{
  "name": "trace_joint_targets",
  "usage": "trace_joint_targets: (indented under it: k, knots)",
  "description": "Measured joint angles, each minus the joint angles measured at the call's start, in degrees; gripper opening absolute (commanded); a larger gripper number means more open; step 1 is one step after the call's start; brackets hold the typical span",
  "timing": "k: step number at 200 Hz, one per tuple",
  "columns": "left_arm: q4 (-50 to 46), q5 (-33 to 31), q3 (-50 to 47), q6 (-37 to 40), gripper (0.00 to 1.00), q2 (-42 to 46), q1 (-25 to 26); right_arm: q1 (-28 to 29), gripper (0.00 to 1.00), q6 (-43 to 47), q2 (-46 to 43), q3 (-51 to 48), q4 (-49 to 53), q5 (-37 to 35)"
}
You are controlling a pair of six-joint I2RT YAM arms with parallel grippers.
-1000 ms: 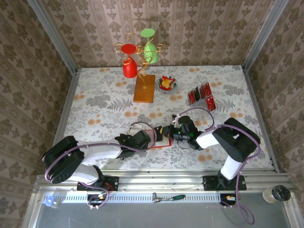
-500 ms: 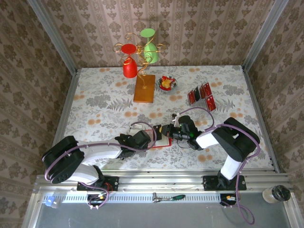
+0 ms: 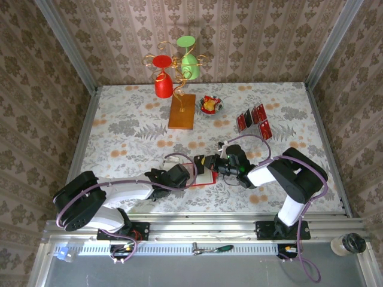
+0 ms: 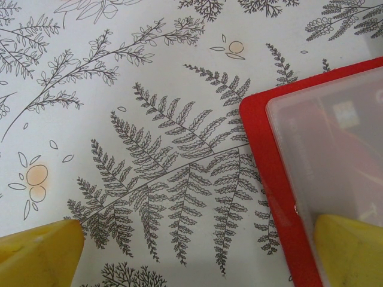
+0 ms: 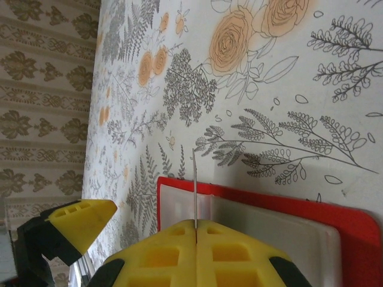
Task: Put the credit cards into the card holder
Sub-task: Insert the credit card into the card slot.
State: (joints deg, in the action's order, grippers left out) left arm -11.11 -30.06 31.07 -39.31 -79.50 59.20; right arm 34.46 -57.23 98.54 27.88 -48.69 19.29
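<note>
The card holder (image 3: 202,180) lies open on the flowered tablecloth near the front middle, red with a pale inside (image 4: 335,143). My right gripper (image 3: 207,162) is shut on one credit card (image 5: 195,179), seen edge-on and upright above the holder. My left gripper (image 3: 191,173) is open at the holder's left edge; one yellow finger (image 4: 350,251) rests over the pale inside, the other (image 4: 36,257) on bare cloth. More credit cards (image 3: 252,121), some red and one black, stand at the back right.
A wire cup tree on an orange wooden slab (image 3: 181,112) holds a red cup (image 3: 163,85) and a green cup (image 3: 190,66) at the back. A small bowl of sweets (image 3: 210,105) sits beside it. Walls close three sides.
My right gripper has edged slightly left and away with the card. The left gripper and the holder have stayed put.
</note>
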Motion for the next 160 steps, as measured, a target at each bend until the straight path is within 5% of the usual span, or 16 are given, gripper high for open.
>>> trace_joint_targets:
  k: [160]
  knots:
    - [0.4,0.0,-0.4,-0.2,1.00,0.2,0.0,-0.2,0.00,-1.3,4.7,0.0,-5.4,0.9]
